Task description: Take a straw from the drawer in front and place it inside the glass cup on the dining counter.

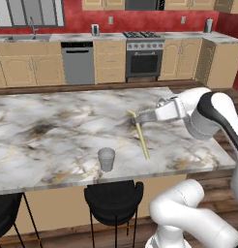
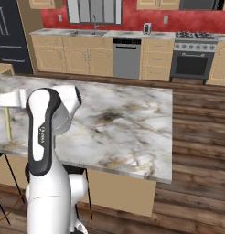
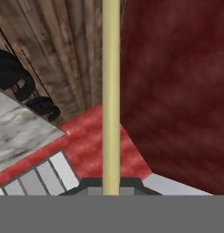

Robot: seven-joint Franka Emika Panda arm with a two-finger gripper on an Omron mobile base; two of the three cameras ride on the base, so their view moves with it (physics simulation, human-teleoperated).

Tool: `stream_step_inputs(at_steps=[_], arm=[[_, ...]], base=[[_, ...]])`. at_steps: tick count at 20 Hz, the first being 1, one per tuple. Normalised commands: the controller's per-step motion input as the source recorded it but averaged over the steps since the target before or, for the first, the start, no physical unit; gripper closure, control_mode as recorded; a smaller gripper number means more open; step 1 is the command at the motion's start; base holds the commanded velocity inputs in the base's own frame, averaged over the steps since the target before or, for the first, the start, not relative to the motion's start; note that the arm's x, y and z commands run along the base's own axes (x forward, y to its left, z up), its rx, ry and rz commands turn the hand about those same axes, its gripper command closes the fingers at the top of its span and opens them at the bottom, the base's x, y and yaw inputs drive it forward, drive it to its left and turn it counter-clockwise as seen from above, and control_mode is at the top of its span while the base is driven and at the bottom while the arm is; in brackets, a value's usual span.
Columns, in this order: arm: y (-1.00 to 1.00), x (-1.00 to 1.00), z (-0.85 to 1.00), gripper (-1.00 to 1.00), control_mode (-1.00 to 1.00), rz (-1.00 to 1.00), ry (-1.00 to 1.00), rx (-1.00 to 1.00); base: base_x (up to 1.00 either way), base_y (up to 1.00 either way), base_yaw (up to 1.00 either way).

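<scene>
My gripper hovers over the marble dining counter, shut on the upper end of the pale yellow-green straw. The straw hangs slanted down toward the counter's front edge. The glass cup stands upright near that edge, to the left of the straw's lower tip and apart from it. In the right base view the gripper is at the far left with the straw below it, over the counter. The hand view looks along the straw, pinched in the gripper. The drawer is out of view.
Black stools stand under the counter's front edge. Tan cabinets, a dishwasher, an oven and a sink worktop line the far red wall. Wooden floor lies right of the counter.
</scene>
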Motion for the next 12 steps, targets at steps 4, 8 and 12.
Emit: stream_step_inputs(at_steps=[4,8,12], arm=[[-0.08,0.66,-0.03,1.0,-1.0,0.41,-0.42,0.05],[-0.21,0.44,-0.18,1.0,-1.0,0.42,-0.55,0.0],[-0.2,0.13,-0.33,1.0,-1.0,0.42,-0.66,0.0]], base=[[0.0,0.0,0.0],[0.0,0.0,0.0],[0.0,0.0,0.0]])
